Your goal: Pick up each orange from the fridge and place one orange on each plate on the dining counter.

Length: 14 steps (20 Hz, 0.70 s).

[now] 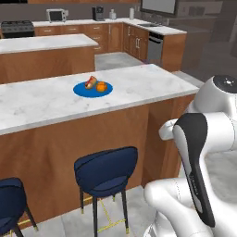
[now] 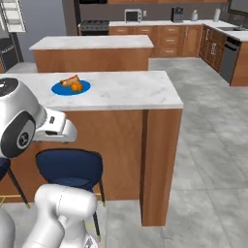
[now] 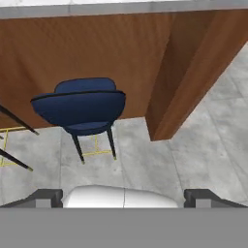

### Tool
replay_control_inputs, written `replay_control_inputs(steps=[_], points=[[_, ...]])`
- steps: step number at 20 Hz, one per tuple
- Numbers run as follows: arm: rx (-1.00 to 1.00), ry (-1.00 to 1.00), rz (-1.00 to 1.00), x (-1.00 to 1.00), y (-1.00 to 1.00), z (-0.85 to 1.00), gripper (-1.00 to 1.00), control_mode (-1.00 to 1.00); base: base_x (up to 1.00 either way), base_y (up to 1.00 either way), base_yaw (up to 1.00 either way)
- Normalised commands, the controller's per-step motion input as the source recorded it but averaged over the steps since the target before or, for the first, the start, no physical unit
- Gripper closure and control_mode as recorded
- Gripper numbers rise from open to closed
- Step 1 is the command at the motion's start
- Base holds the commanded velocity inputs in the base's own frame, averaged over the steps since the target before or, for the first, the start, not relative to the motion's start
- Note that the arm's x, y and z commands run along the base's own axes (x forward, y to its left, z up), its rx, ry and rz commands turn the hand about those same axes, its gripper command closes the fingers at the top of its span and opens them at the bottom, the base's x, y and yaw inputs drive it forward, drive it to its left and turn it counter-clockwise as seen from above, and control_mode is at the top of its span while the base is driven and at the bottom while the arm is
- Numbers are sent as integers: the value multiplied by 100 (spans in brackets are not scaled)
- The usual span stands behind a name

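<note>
**Dining worktop, one plate filled; jaws empty**

- Jaws [image 3: 124,196]: seen in the hand view with the two dark tips spread wide apart; nothing is held between them. They are pointed down at the floor in front of the worktop's wooden side.
- Dining worktop [image 1: 139,83]: white-grey marbled top on brown wooden sides, set above and beyond the jaws.
- Blue plate [image 1: 83,90]: laid flat on the worktop, well apart from the jaws.
- Orange [image 1: 102,86]: bright orange, resting on the blue plate, touching or just beside a small reddish food item [image 1: 90,82].
- Stool [image 3: 80,106]: dark blue, standing on the floor against the worktop's side, ahead of the jaws and slightly toward the left tip.
</note>
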Motion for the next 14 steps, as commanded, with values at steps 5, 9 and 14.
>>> replay_control_inputs(steps=[5, 9, 14], points=[[0, 0, 0, 0, 0, 0, -100, 100, -30, -100, 0], [0, 0, 0, 0, 0, 0, -100, 100, 4, -100, 6], [0, 0, 0, 0, 0, 0, -100, 100, 59, -100, 16]])
